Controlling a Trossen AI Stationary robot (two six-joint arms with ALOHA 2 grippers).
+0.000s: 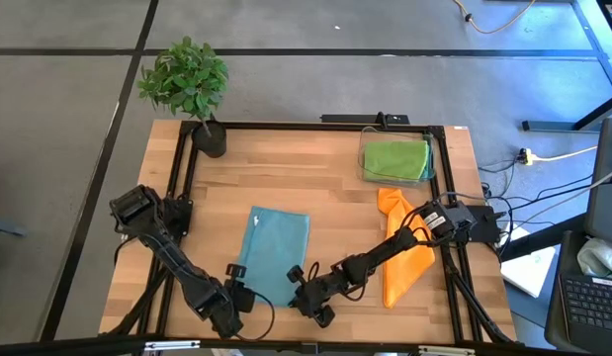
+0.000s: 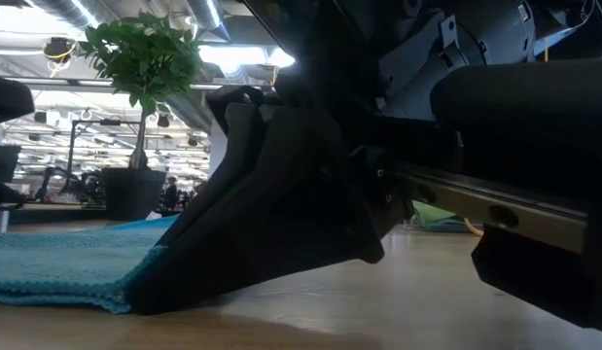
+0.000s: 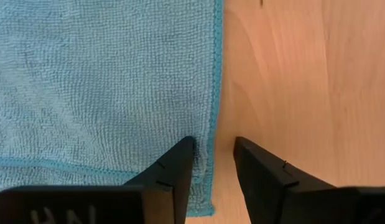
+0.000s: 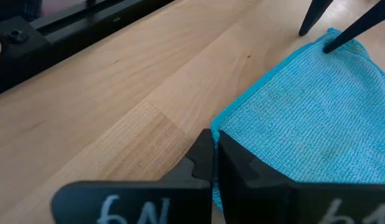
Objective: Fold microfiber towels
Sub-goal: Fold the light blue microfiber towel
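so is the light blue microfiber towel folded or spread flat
Folded, it seems: the light blue microfiber towel lies as a narrow rectangle, and the left wrist view shows a second stitched hem across it.

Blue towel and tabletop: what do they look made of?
Blue towel: looks like microfiber or a similar soft cloth, matte, with a fine looped nap and a stitched hem along the edge. Tabletop: looks like light wood, smooth with a low sheen; grain lines and joined strips show, though a veneer can't be ruled out.

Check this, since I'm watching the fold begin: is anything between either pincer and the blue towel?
Nothing visible. The left pincer is open astride the blue towel's edge, and the right pincer is shut at its opposite near corner.
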